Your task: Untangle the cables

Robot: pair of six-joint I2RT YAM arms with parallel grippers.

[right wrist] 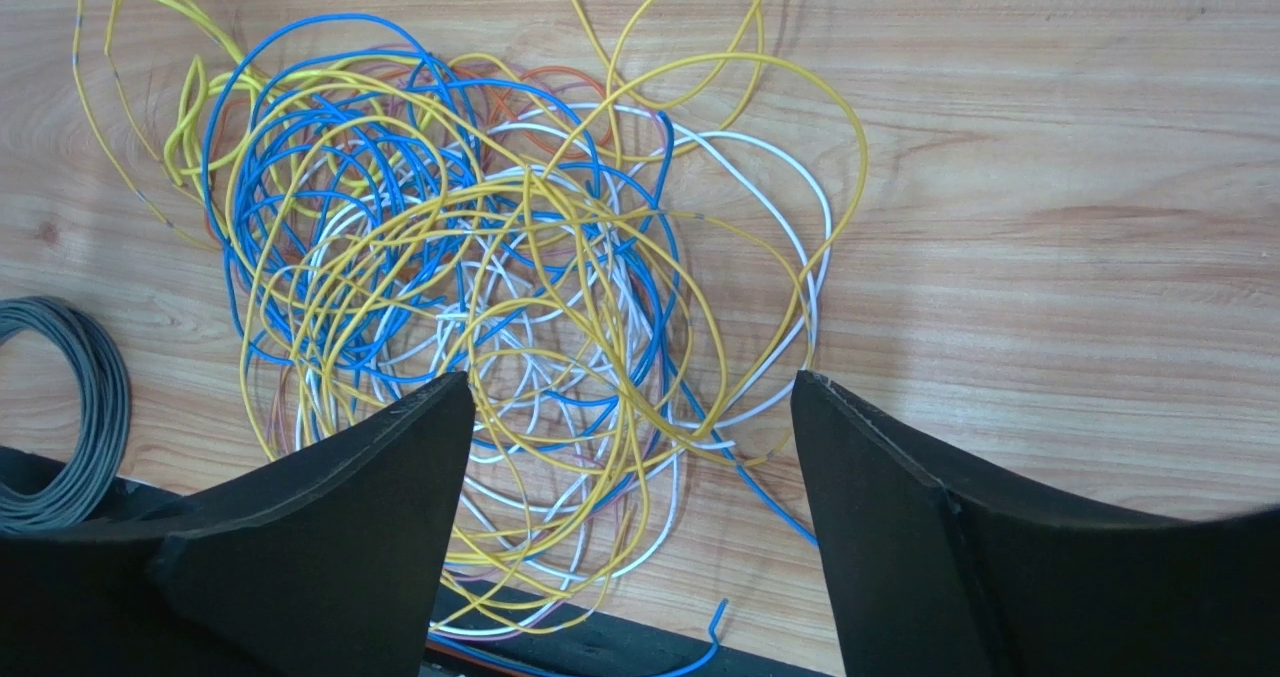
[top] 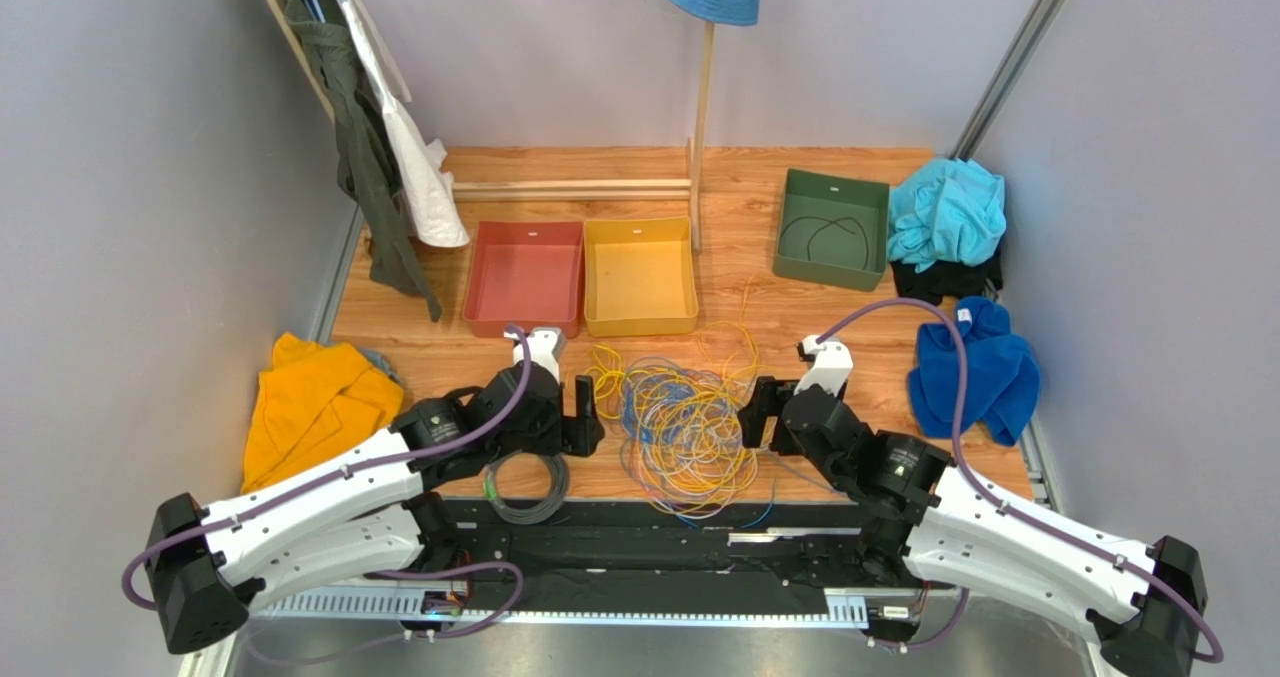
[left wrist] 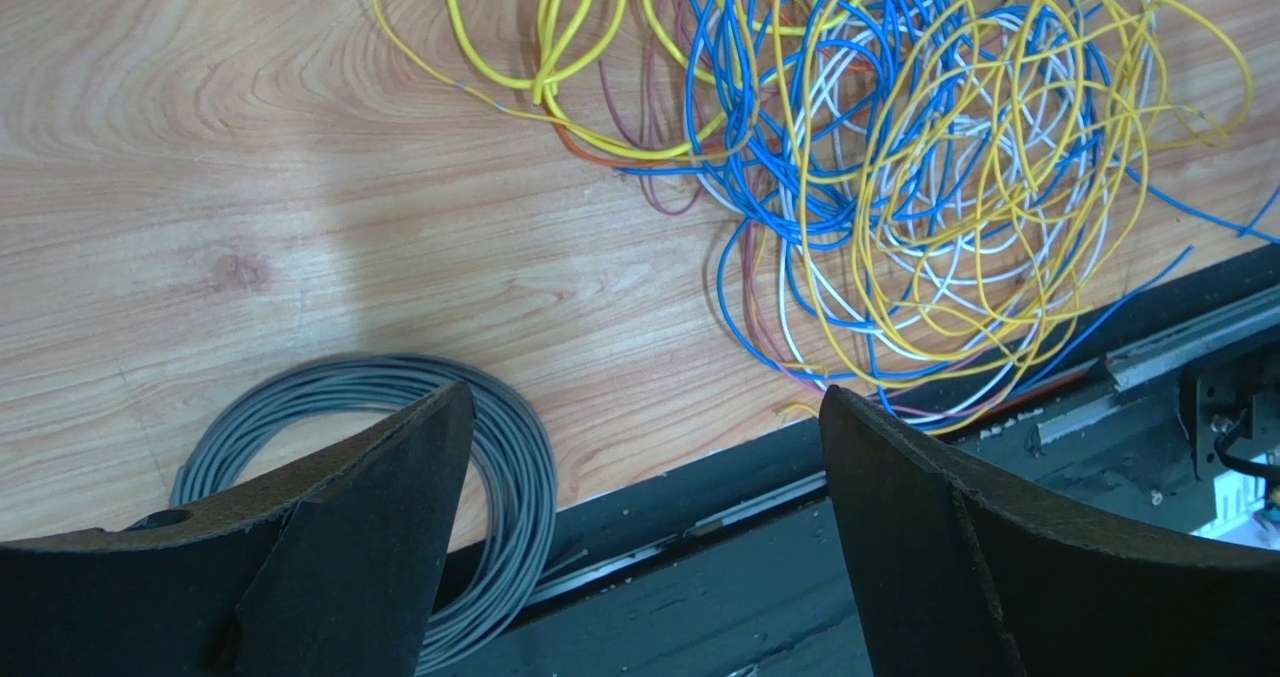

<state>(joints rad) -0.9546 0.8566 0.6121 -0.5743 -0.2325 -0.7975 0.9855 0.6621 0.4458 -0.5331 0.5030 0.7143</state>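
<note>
The cables point(top: 684, 425) lie in one loose tangle of yellow, blue and pale wires on the wooden table near its front edge, between my two arms. The tangle fills the upper right of the left wrist view point(left wrist: 932, 167) and the middle of the right wrist view point(right wrist: 496, 287). My left gripper point(top: 579, 415) is open and empty just left of the tangle, above the table's front edge point(left wrist: 646, 400). My right gripper point(top: 762, 415) is open and empty just right of it, with the near side of the tangle showing between its fingers point(right wrist: 631, 392).
A neat grey coil point(top: 525, 482) lies at the front edge left of the tangle, by my left finger point(left wrist: 361, 527). A red bin point(top: 525, 277), a yellow bin point(top: 640, 275) and a green bin point(top: 830, 227) stand behind. Clothes lie at both sides: orange point(top: 313, 403), blue point(top: 977, 370).
</note>
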